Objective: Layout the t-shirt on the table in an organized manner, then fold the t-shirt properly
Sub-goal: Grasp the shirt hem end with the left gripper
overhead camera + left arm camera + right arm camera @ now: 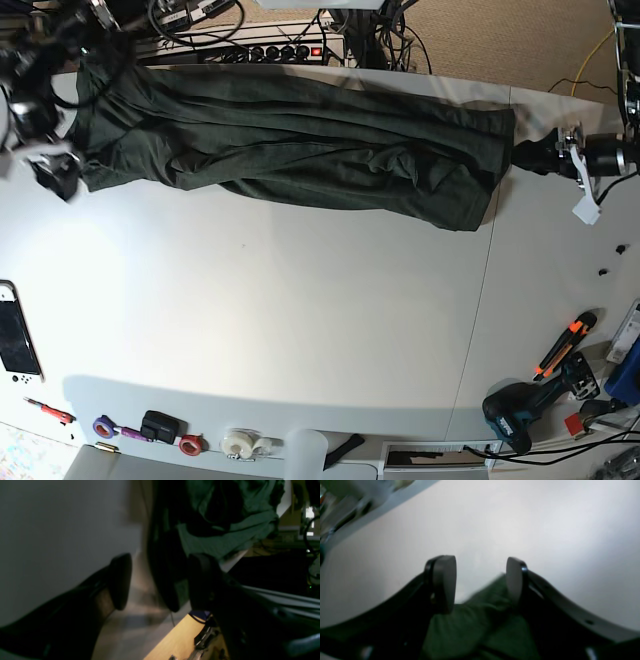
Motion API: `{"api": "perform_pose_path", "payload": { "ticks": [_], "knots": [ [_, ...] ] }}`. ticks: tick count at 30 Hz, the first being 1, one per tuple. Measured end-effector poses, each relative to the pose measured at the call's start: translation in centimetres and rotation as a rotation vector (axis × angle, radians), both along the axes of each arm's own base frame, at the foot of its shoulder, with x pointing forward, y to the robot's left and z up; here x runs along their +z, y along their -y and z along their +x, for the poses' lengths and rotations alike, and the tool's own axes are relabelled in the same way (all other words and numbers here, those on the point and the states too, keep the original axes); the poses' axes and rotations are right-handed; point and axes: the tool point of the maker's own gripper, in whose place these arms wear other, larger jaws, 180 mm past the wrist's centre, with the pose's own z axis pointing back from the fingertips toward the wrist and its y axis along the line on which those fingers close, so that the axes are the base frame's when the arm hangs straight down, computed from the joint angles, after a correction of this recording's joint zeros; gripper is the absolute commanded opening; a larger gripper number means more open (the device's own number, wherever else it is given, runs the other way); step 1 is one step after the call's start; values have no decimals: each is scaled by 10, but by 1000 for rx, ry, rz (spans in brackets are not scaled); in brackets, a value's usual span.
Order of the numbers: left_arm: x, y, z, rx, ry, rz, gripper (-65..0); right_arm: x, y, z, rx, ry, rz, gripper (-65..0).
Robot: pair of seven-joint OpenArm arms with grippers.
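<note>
Left jaws [160, 581] partly apart, nothing clamped; shirt [290, 140] edge just past the tips at 12 o'clock. Right jaws [481, 580] also apart, held well above the shirt, not pinching it. Shirt lies bunched lengthwise along the counter [300, 330] far edge, 9 to 3 o'clock. Likely light, limp, drapey knit: take hold at hem or shoulder corners.

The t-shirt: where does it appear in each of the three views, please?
Left wrist: the t-shirt is bunched at the top, right of centre, beyond the fingertips.
Right wrist: bottom centre, between and under the open fingers.
Base: stretched in a long band across the top, far side of the table.
Shared landmark: the white table.
</note>
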Motion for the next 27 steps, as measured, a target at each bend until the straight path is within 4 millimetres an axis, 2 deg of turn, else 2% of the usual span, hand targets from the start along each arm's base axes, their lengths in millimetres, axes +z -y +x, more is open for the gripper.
{"api": "perform_pose_path", "payload": {
  "ticks": [3, 7, 12, 23, 27],
  "knots": [
    [0, 18, 5, 1, 22, -35, -287, 5, 14, -17, -36, 1, -3, -330],
    [-4, 43, 17, 48, 45, -80, -287, 1, 20, -33, -44, -30, -15, -330],
    [-5, 67, 25, 68, 64, -136, -287, 0, 16, -35, -19, -33, -21, -330],
    [-10, 79, 26, 77, 65, -144, -291, 3, 13, -33, -5, -15, -7, -330],
    [-11, 78, 25, 70, 65, -131, -349, 3, 13, -33, -6, -15, -7, -330]
  ]
}}
